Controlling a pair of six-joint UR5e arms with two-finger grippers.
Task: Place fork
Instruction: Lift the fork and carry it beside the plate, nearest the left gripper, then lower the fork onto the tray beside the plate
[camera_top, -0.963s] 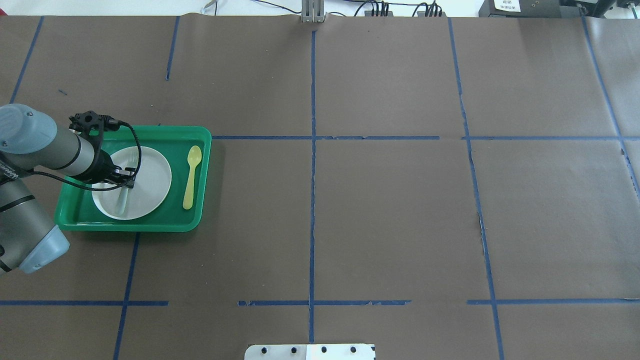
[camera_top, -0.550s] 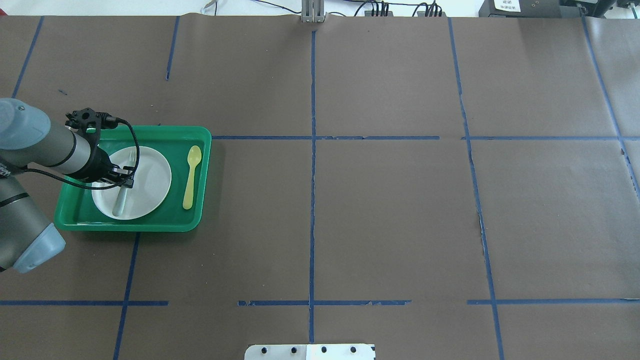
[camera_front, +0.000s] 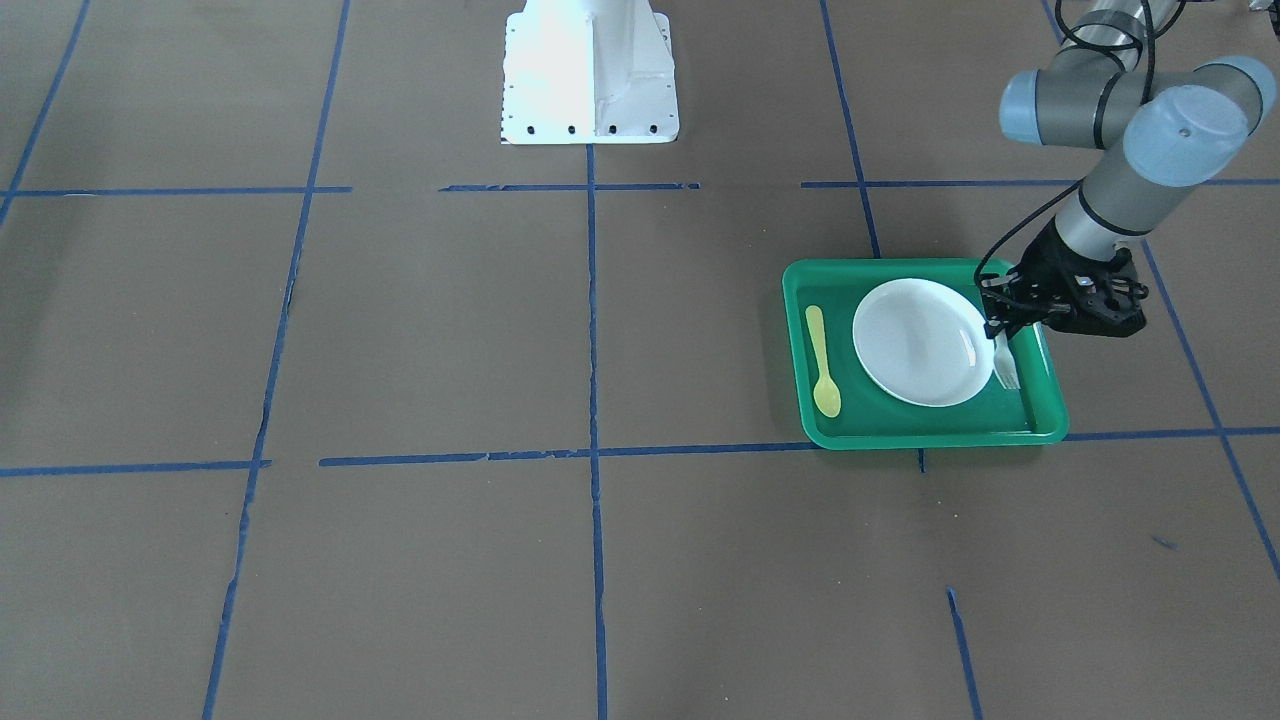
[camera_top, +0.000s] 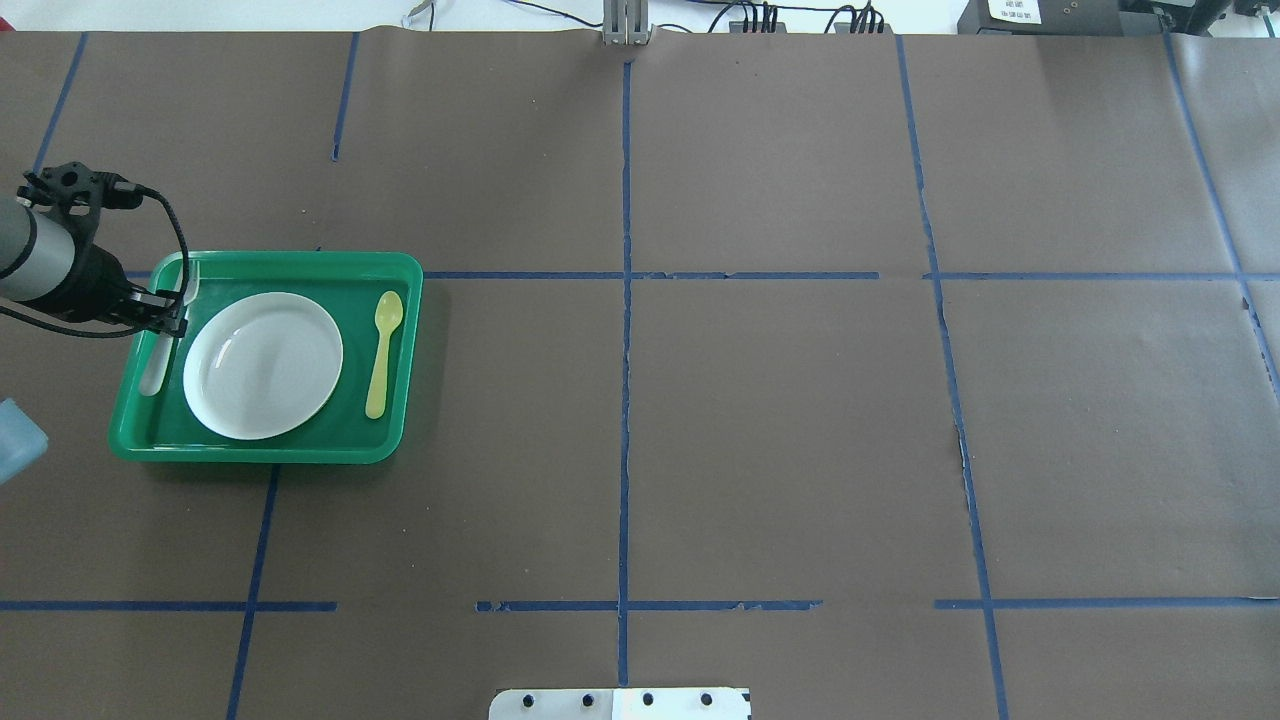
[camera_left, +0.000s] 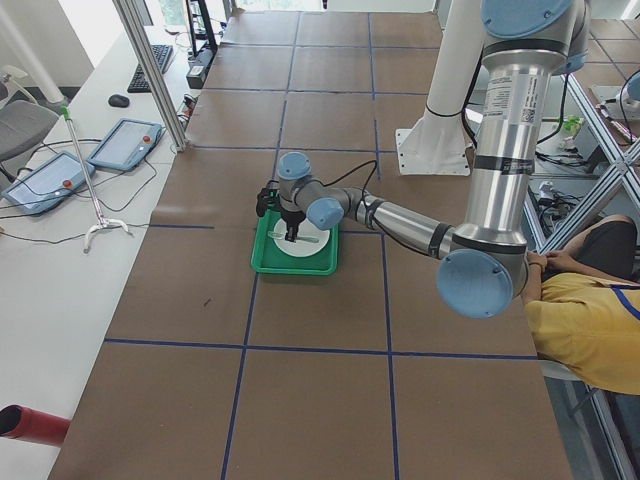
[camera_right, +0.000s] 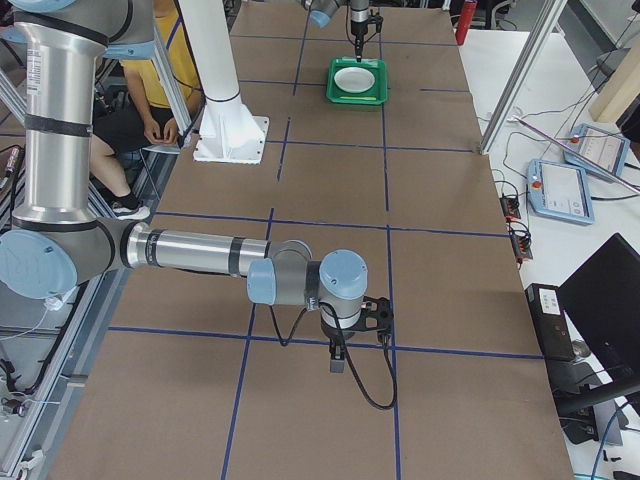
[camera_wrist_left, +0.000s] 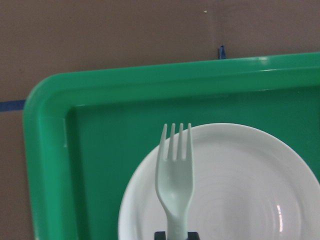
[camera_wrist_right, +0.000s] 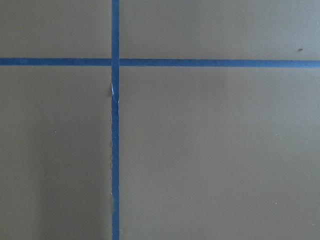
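Note:
The pale plastic fork (camera_top: 155, 368) is in my left gripper (camera_top: 172, 312), which is shut on its handle. It hangs over the green tray (camera_top: 265, 455), above the strip between the white plate (camera_top: 263, 365) and the tray's left wall. In the left wrist view the fork (camera_wrist_left: 175, 172) points its tines at the tray's far rim (camera_wrist_left: 150, 75), next to the plate (camera_wrist_left: 240, 190). The front view shows the gripper (camera_front: 998, 328) and fork (camera_front: 1006, 372) beside the plate (camera_front: 925, 342). My right gripper (camera_right: 337, 360) shows only in the exterior right view; I cannot tell its state.
A yellow spoon (camera_top: 381, 350) lies in the tray to the right of the plate. The white robot base (camera_front: 588, 70) stands at the table's near middle. Blue tape lines cross the brown table (camera_top: 780, 430). The right wrist view shows only table and tape (camera_wrist_right: 115, 150).
My left gripper has carried the fork leftwards, from over the plate to over the tray's left strip. The plate, now uncovered, and the spoon have not moved.

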